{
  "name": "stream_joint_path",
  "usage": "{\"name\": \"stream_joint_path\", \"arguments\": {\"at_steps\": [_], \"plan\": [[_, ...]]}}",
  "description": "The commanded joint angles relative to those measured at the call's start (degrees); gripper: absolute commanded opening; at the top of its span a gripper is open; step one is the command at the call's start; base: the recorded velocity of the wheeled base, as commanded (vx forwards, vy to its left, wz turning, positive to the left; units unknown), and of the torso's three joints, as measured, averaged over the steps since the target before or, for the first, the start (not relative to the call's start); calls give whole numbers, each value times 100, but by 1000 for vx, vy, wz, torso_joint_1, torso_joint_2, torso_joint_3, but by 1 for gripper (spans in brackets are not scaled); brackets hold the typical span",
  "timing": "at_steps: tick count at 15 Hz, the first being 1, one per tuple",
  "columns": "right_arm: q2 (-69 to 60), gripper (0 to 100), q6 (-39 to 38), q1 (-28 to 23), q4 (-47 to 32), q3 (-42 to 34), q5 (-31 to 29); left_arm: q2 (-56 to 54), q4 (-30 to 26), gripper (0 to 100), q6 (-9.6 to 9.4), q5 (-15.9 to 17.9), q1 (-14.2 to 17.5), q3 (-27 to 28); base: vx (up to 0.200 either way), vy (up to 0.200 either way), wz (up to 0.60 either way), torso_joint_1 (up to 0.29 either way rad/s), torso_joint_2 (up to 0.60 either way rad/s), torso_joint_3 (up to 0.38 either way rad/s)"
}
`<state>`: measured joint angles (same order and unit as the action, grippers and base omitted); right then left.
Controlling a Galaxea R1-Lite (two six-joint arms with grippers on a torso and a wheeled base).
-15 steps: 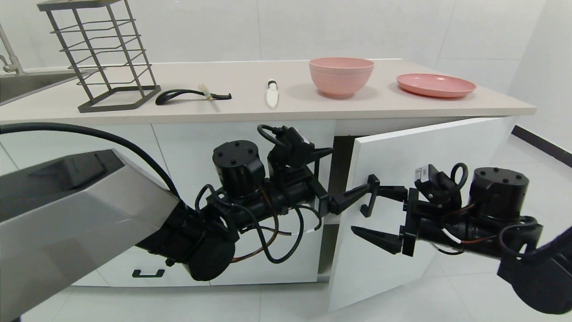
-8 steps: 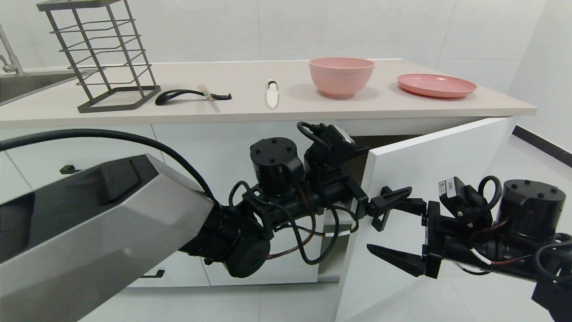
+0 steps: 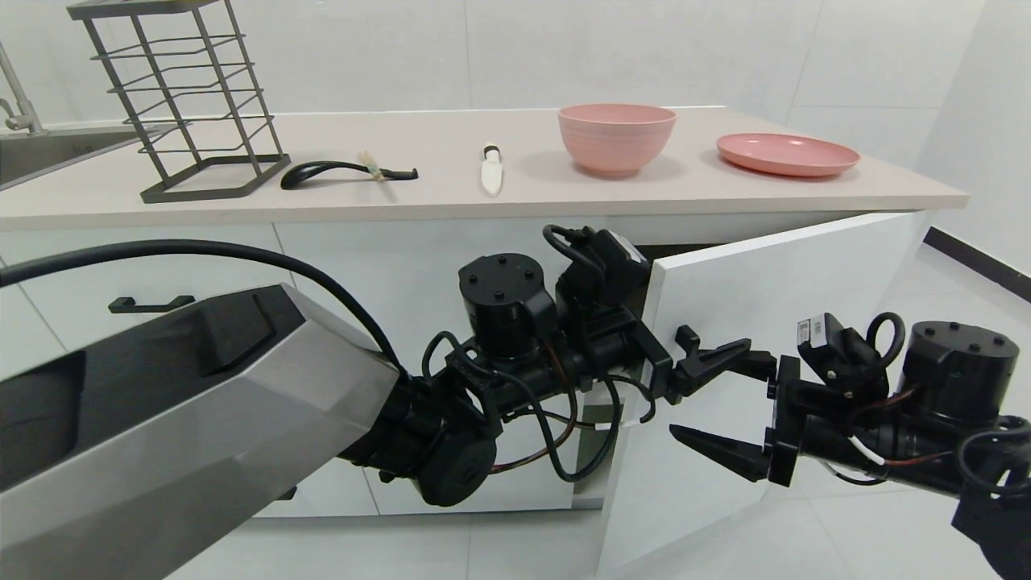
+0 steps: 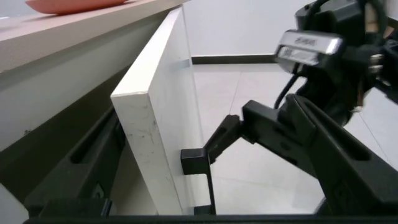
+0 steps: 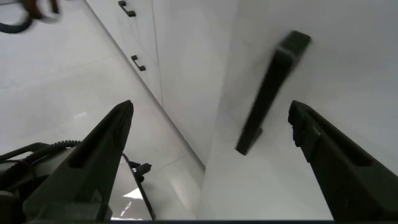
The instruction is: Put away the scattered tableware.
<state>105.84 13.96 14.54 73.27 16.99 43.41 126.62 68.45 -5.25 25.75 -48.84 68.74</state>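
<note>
On the counter lie a pink bowl (image 3: 617,137), a pink plate (image 3: 787,153), a white knife (image 3: 490,168) and a black spoon (image 3: 318,171) with a small brush (image 3: 373,167) across its handle. Below the counter, the white cabinet door (image 3: 773,274) stands partly open. My left gripper (image 3: 656,370) is open at the door's free edge (image 4: 149,118), with one finger (image 4: 68,168) on the inner side. My right gripper (image 3: 681,403) is open in front of the door, its fingers (image 5: 93,155) on either side of the black door handle (image 5: 267,93) without touching it.
A dark wire dish rack (image 3: 189,97) stands at the counter's left, beside a sink (image 3: 48,149). White drawers with black handles (image 3: 151,303) run along the cabinet front at left. White tiled floor (image 3: 846,548) lies below the door.
The door has swung wider open. My left gripper has moved right with the door's edge. My right gripper has shifted right and a little down, staying open by the handle.
</note>
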Motion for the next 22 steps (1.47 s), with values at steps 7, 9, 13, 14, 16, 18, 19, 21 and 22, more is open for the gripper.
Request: {"name": "stream_joint_path", "arguments": {"at_steps": [7, 9, 13, 14, 16, 18, 19, 21, 22], "plan": [[-19, 100, 10, -171, 56, -284, -61, 11, -25, 100, -37, -131, 14, 34, 0, 0, 0, 0, 0, 0], [-160, 100, 10, -171, 83, -478, -70, 20, -25, 100, -81, -298, 32, 34, 0, 0, 0, 0, 0, 0], [-977, 100, 19, -154, 83, -944, -87, 91, -60, 100, -213, -342, 50, 52, 0, 0, 0, 0, 0, 0], [-1171, 100, 19, -154, 83, -1093, -96, 108, -60, 100, -213, -342, 50, 52, 0, 0, 0, 0, 0, 0], [-1768, 100, 19, -145, 74, -1357, -175, 170, -69, 100, -213, -342, 58, 183, 0, 0, 0, 0, 0, 0], [-2261, 100, 10, -162, 56, -1471, -201, 258, -77, 100, -213, -342, 58, 298, 0, 0, 0, 0, 0, 0], [-2674, 100, 10, -215, 56, -1585, -237, 337, -77, 100, -213, -342, 58, 324, 0, 0, 0, 0, 0, 0], [-3280, 100, 19, -444, 56, -1594, -237, 425, -69, 100, -213, -342, 50, 324, 0, 0, 0, 0, 0, 0], [-3588, 100, 19, -584, 47, -1594, -237, 468, -51, 100, -222, -342, 41, 324, 0, 0, 0, 0, 0, 0]]}}
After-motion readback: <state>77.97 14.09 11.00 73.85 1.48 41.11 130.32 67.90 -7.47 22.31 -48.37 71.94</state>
